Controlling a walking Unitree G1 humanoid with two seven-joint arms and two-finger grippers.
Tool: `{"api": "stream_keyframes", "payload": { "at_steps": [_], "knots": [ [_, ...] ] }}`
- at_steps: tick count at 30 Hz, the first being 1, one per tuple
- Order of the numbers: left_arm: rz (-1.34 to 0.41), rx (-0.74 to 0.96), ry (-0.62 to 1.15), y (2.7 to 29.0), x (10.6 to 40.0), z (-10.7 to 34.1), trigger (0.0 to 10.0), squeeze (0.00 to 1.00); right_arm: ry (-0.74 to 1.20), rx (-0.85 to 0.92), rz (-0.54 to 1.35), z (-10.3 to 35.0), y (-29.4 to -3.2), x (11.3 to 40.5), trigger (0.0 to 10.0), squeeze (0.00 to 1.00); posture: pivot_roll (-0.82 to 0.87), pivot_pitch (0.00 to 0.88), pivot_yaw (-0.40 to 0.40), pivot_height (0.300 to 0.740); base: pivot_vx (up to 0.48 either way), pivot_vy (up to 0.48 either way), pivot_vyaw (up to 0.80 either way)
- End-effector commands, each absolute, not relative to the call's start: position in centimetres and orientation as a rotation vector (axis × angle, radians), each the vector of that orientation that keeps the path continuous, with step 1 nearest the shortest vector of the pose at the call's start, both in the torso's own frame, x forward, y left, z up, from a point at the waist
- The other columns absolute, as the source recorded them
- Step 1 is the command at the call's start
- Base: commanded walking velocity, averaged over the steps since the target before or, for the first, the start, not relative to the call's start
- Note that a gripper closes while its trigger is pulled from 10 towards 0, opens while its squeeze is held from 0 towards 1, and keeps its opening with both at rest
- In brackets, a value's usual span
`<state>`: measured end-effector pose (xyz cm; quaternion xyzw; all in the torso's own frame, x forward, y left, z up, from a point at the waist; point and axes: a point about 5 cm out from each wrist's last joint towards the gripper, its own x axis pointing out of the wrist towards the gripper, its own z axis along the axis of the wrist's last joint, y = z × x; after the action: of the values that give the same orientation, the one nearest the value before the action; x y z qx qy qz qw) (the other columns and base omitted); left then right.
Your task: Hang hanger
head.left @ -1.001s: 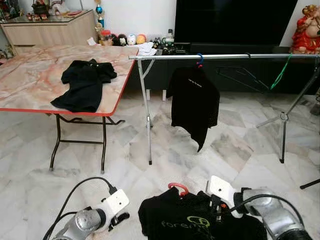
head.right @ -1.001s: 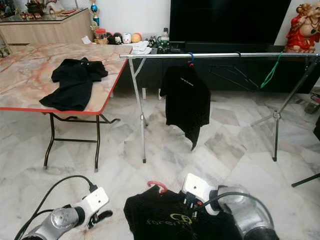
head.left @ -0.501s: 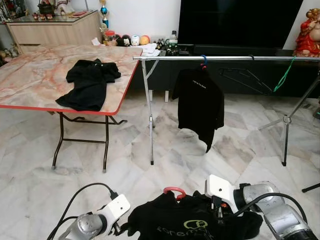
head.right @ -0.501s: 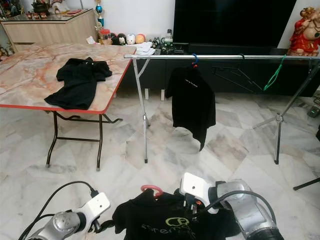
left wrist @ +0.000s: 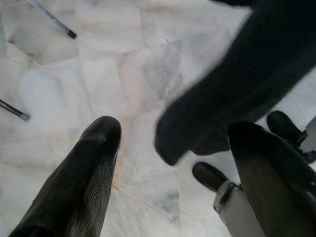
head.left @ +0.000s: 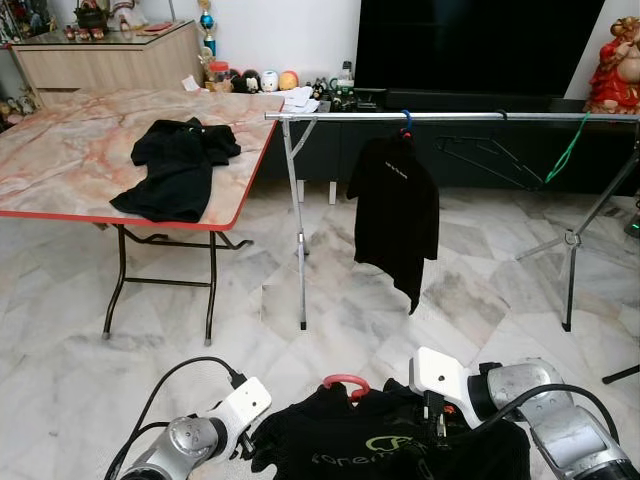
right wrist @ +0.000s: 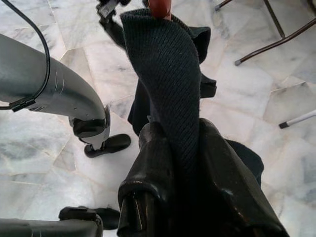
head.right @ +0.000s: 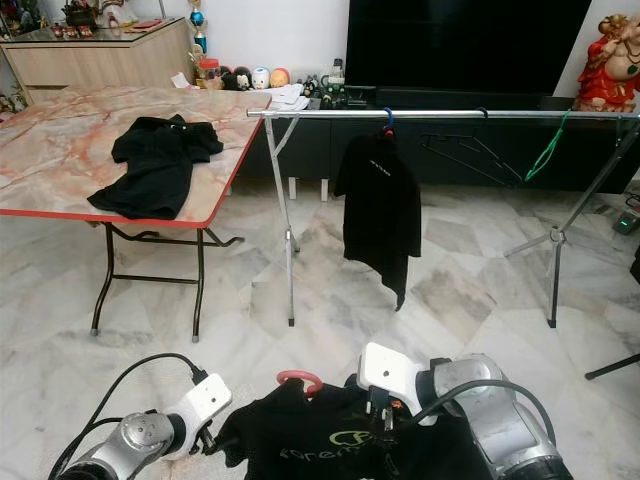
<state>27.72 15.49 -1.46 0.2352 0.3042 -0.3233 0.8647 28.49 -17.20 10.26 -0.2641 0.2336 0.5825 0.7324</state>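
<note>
Left eye view, lower centre of the frame: a black shirt with green lettering [head.left: 385,450] hangs on a red hanger [head.left: 346,384], whose hook rises just above the collar. The right gripper [right wrist: 175,148], at the lower right of the frame, is pinched on the shoulder of this shirt; in the right wrist view both black fingers press against a fold of dark knit fabric, with the red hanger tip at the top edge of that picture. The left gripper [left wrist: 173,143], at the lower left, sits just beside the shirt's sleeve; in the left wrist view its two fingers [left wrist: 91,168] stand spread apart, a dark edge of the shirt hanging between and beyond them without being clamped, over pale marble floor [head.left: 60,370].

Upper centre to upper right: a silver clothes rail [head.left: 450,117] runs across on thin metal legs. A second black shirt [head.left: 395,215] hangs from it on a blue hook, with an empty black hanger [head.left: 485,155] and a green hanger [head.left: 565,150] further right along the rail.

Upper left: a folding table [head.left: 60,150] with a marble-pattern top and red edge carries a third black shirt [head.left: 175,170] lying flat. Behind the rail stands a large dark television [head.left: 480,45]; a red figurine [head.left: 612,65] occupies the upper right corner.
</note>
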Motion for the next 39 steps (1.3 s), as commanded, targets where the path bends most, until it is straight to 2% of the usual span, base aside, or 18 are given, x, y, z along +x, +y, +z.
{"api": "stream_keyframes", "payload": {
  "at_steps": [1, 2, 3, 4, 6, 10, 13, 39],
  "knots": [
    [-0.674, 0.497, 0.655, 15.7, 27.8, -1.5, 9.2, 0.00, 0.443, -0.604, 1.281, 11.8, -16.6, 29.0, 10.0, 0.00, 0.01, 0.033, 0.007, 0.740, 0.000, 0.000, 0.00],
    [-0.678, 0.500, 0.665, 15.6, 27.7, -1.6, 5.7, 0.00, 0.434, -0.605, 1.275, 12.0, -16.6, 29.1, 10.0, 0.00, 0.01, 0.033, 0.009, 0.740, 0.000, 0.000, 0.00],
    [-0.681, 0.503, 0.668, 15.6, 27.7, -1.6, 4.4, 0.00, 0.431, -0.606, 1.274, 12.1, -16.5, 29.2, 10.0, 0.00, 0.01, 0.035, 0.010, 0.740, 0.000, 0.000, 0.00],
    [-0.682, 0.505, 0.671, 15.6, 27.7, -1.6, 4.4, 0.00, 0.430, -0.606, 1.273, 12.2, -16.5, 29.2, 10.0, 0.00, 0.01, 0.035, 0.010, 0.740, 0.000, 0.000, 0.00],
    [-0.675, 0.525, 0.676, 15.4, 27.8, -1.7, 2.6, 0.00, 0.427, -0.612, 1.270, 12.4, -16.5, 29.3, 10.0, 0.00, 0.01, 0.036, 0.011, 0.740, 0.000, 0.000, 0.00],
    [-0.650, 0.534, 0.680, 15.3, 27.9, -1.7, 2.5, 0.00, 0.416, -0.613, 1.273, 12.7, -16.4, 29.2, 10.0, 0.00, 0.00, 0.035, 0.011, 0.740, 0.000, 0.000, 0.00],
    [-0.632, 0.542, 0.674, 15.2, 28.1, -1.6, 0.0, 0.00, 0.411, -0.619, 1.274, 12.8, -16.3, 29.2, 10.0, 0.00, 0.00, 0.034, 0.011, 0.740, 0.000, 0.000, 0.00],
    [-0.583, 0.527, 0.653, 15.2, 28.1, -1.6, 0.0, 0.00, 0.390, -0.636, 1.280, 13.1, -15.7, 29.1, 10.0, 0.00, 0.01, 0.019, 0.010, 0.740, 0.000, 0.000, 0.00]
  ]
}}
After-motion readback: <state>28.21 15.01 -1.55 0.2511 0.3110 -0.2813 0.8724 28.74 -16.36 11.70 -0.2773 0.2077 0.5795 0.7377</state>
